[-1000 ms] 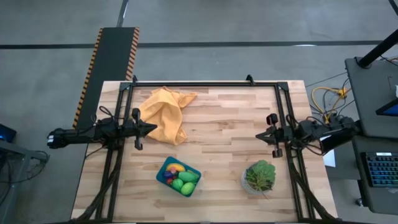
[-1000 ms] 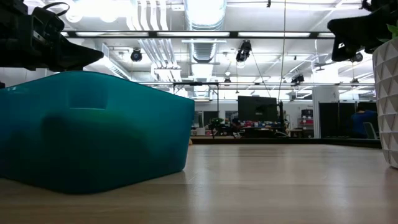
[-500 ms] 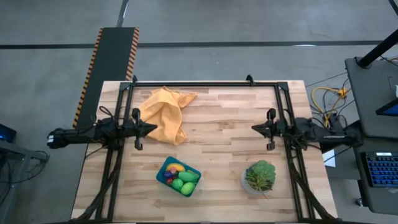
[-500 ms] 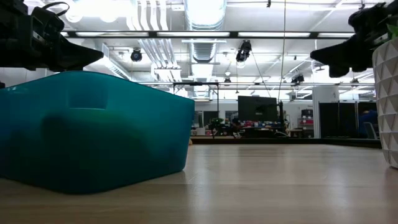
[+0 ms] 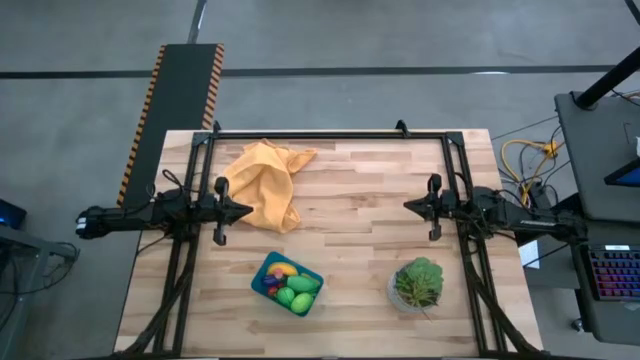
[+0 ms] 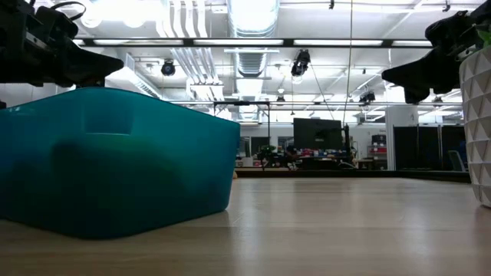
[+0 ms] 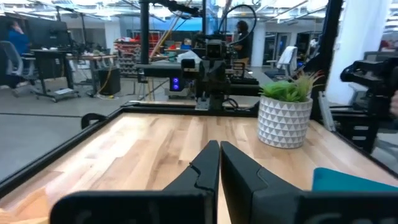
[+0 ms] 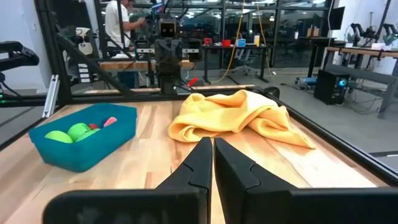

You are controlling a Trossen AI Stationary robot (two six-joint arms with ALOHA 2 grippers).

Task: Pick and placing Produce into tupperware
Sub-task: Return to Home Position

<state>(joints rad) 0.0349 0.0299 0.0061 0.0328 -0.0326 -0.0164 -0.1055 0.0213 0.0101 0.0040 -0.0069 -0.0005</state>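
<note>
The teal tupperware [image 5: 288, 283] rests flat on the wooden table, near its front edge; it also shows in the low view [image 6: 115, 157] and the right wrist view [image 8: 84, 135]. Inside lies the produce [image 5: 292, 288]: green ovals, a yellow banana and small pink and red pieces [image 8: 78, 130]. My left gripper [image 5: 248, 209] hangs shut above the table's left side, pointing level toward the right. My right gripper [image 5: 408, 207] hangs shut above the right side, pointing level toward the left. Neither touches anything.
An orange-yellow cloth [image 5: 266, 183] lies crumpled at the far left of the table, beside my left gripper. A leafy plant in a white faceted pot [image 5: 418, 284] stands at the near right. Black frame rails [image 5: 330, 135] run along the table's edges. People show in the room beyond.
My right gripper has swung toward the table's left and far side and levelled out, ending pointed straight at the left arm. It has stayed shut. The left arm has kept its place.
</note>
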